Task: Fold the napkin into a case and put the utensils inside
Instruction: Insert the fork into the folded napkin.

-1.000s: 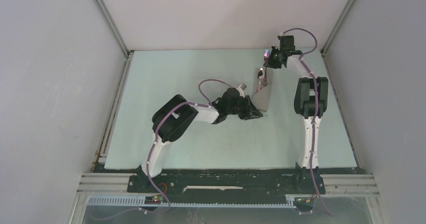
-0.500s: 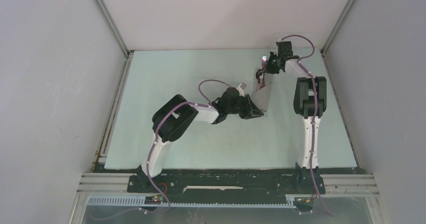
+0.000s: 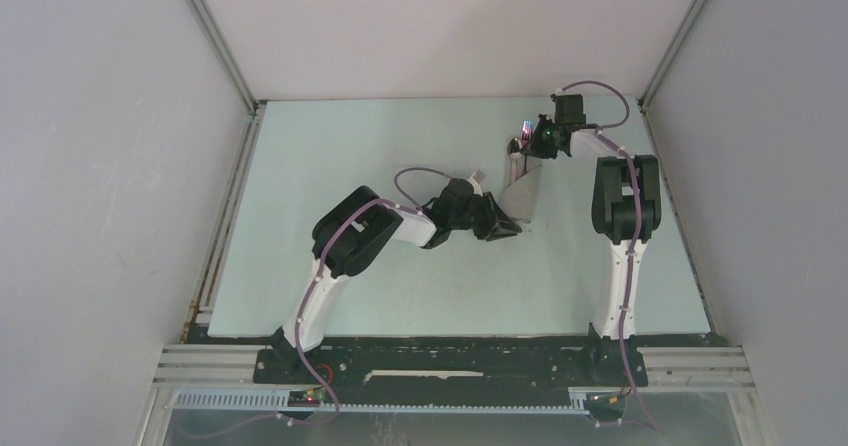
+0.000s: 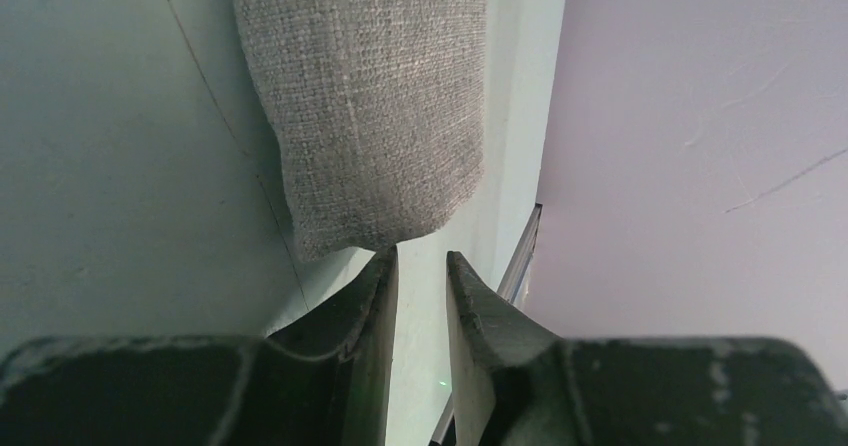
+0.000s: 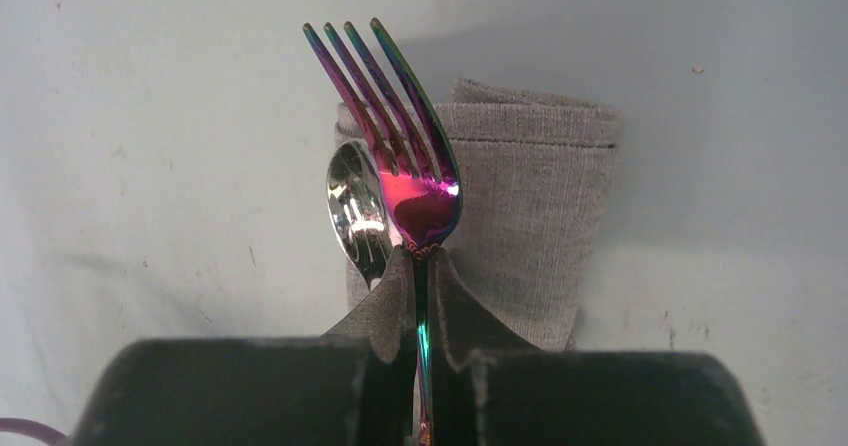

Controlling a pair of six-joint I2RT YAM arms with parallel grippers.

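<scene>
Two dark fingers of the right gripper (image 5: 420,266) pinch shut on the thin neck of the fork (image 5: 408,166), just under its shiny pink head. The tines point up the frame. Behind the fork lies the grey case (image 5: 545,206) on the pale table (image 5: 150,116). The spoon (image 5: 355,211) shows its bowl at the left edge of the case; its handle runs down the case.

The fork looks like the job now. It should probably come down slowly, lined up with the long way of the case, and slide in next to the spoon without bumping it. Going too fast could push the soft cloth open.

The left gripper (image 4: 420,266) has a small gap with nothing in it. The narrow end of the case is just past its fingertips, so it could pin the cloth.

Seen from above, the right arm (image 3: 622,196) stands at the right and bends left to the wide top of the case. The left arm (image 3: 355,236) reaches across the middle to the bottom tip.
</scene>
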